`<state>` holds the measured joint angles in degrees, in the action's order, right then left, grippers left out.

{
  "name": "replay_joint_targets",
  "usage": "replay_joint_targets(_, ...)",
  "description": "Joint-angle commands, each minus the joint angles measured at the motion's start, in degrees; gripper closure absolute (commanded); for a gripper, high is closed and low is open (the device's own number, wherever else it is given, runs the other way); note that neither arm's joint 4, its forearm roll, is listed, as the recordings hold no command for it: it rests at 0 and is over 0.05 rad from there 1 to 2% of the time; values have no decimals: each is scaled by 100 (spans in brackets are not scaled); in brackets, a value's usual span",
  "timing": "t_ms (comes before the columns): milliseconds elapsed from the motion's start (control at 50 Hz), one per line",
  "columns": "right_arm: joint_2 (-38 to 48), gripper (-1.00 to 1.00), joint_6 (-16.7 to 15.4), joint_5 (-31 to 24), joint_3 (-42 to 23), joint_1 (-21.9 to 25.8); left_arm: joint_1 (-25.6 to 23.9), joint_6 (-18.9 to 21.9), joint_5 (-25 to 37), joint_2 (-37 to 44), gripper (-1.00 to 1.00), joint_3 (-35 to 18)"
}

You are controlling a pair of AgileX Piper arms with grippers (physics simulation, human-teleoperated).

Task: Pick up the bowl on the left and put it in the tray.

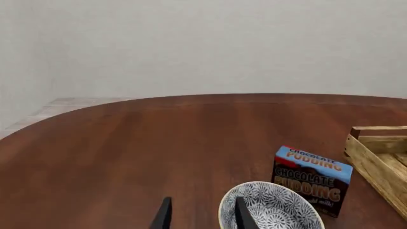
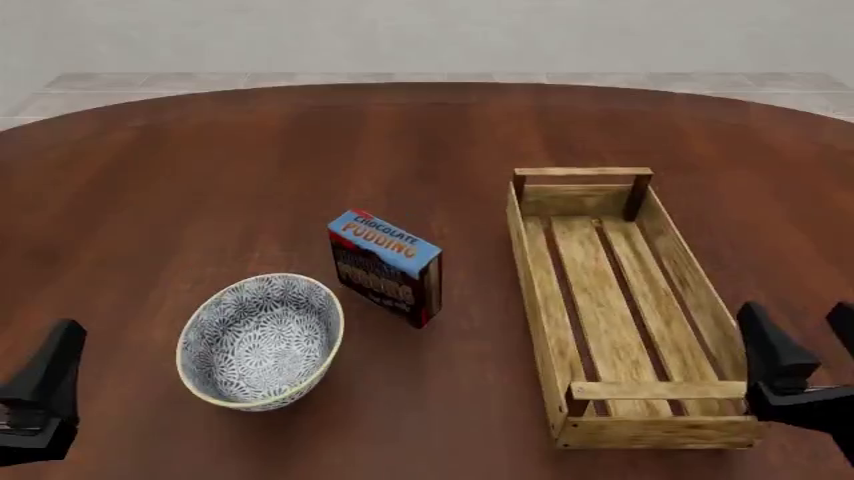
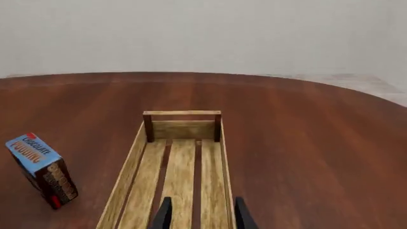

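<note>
**Bowl Not Yet Picked Up**

At the near edge of the table (image 2: 160, 150), the left gripper (image 2: 40, 395) and right gripper (image 2: 801, 365) are seen with fingers spread apart and nothing held. A little farther in, the bowl (image 2: 260, 340) is found on the left, tipped slightly, its mouth turned up. Just behind it, well apart from the tray (image 2: 534, 290), the pudding box (image 2: 387, 265) could be knocked if the bowl is carried low. The tray's long side is pointed away from the arms.
</note>
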<state>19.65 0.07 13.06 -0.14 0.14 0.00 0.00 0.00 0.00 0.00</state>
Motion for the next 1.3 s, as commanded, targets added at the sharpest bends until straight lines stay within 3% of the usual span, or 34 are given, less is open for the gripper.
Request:
replay_joint_targets(20,-1067,-100,-9,-1238,0,-15,0,0,0,0,-100,0)
replay_joint_targets(40,-1866,-100,0,-1228,1,-10,0,0,0,0,-100,0)
replay_joint_targets(400,-1370,-100,127,-803,-7,111,0,0,0,0,-100,0)
replay_joint_targets(700,-567,-100,610,-749,-534,998,0,0,0,0,-100,0)
replay_joint_targets(780,-481,-100,472,-719,-612,1183,0,0,0,0,-100,0)
replay_joint_targets(920,-85,-100,714,-561,-770,1561,0,0,0,0,-100,0)
replay_joint_targets(1060,138,-100,672,-553,-922,1919,0,0,0,0,-100,0)
replay_joint_targets(1100,220,-100,801,-586,-998,2023,0,0,0,0,-100,0)
replay_joint_targets(1160,293,-100,764,-563,-1030,2064,0,0,0,0,-100,0)
replay_joint_targets(1180,365,-100,580,-532,-1047,2081,0,0,0,0,-100,0)
replay_joint_targets(1300,576,-100,643,-518,-1146,2264,0,0,0,0,-100,0)
